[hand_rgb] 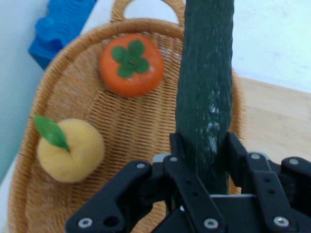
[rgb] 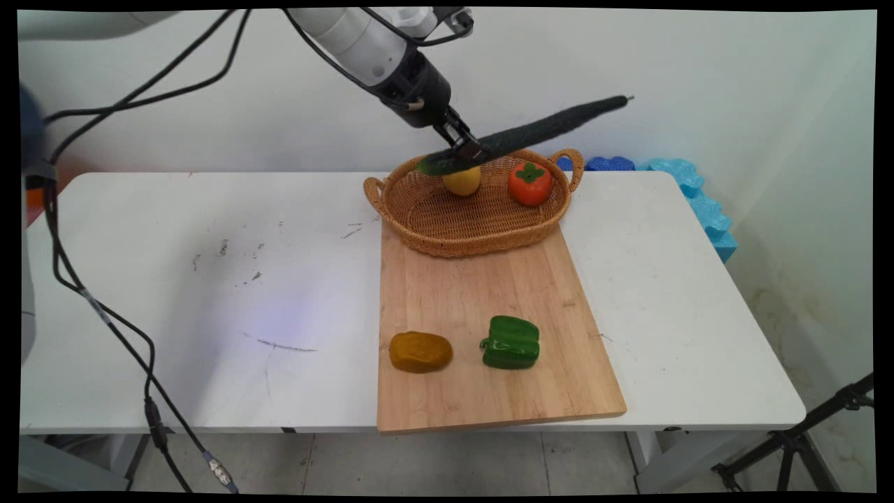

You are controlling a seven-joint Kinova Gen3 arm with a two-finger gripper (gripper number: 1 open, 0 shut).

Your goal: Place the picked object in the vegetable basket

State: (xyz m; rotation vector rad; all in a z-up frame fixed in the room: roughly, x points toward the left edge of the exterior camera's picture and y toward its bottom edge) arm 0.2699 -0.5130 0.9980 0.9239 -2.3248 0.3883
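Gripper (rgb: 466,150) clamps cucumber (rgb: 538,133) above basket (rgb: 419,234).

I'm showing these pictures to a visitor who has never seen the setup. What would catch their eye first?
Probably the long dark cucumber clamped in the gripper, held in the air above the wicker basket. In the basket lie a yellow fruit and an orange persimmon; nearer, on the wooden board, sit a green pepper and a brown potato.

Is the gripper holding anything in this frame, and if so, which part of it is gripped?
Yes. The gripper is shut on the cucumber, gripping it near one end, so most of its length sticks out beyond the fingers, above the wicker basket.
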